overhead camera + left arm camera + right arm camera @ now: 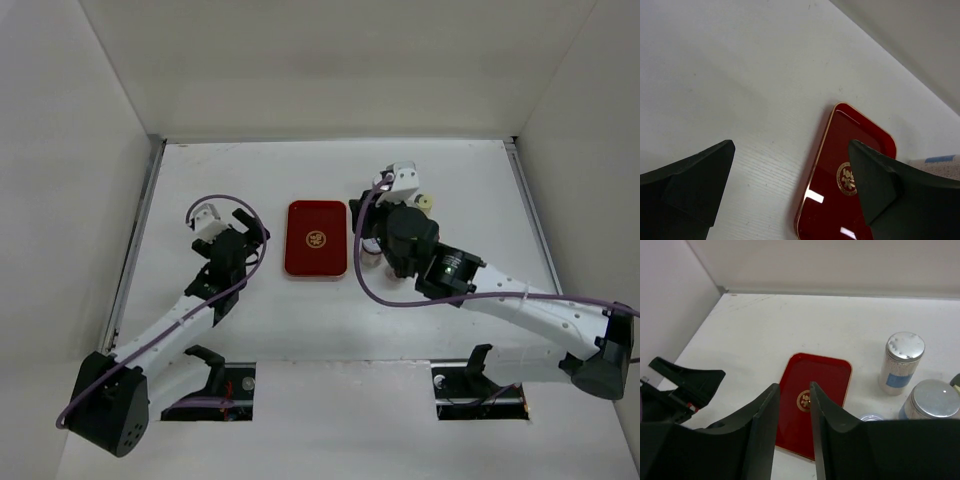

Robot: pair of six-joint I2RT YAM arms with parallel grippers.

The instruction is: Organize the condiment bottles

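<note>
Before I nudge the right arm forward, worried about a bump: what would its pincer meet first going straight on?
Probably the back wall: the right pincer points almost level, high above the red tray, with nothing seen in between. The jars stand off to the side of that line.

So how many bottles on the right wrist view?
3: tall shaker right of the tray, wider jar nearer, a small cap behind the jaws. More may be hidden.

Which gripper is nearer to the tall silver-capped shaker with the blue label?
Right. The right gripper is close beside the shaker, on its tray side. The left gripper is on the other side of the red tray, away from it.
</note>
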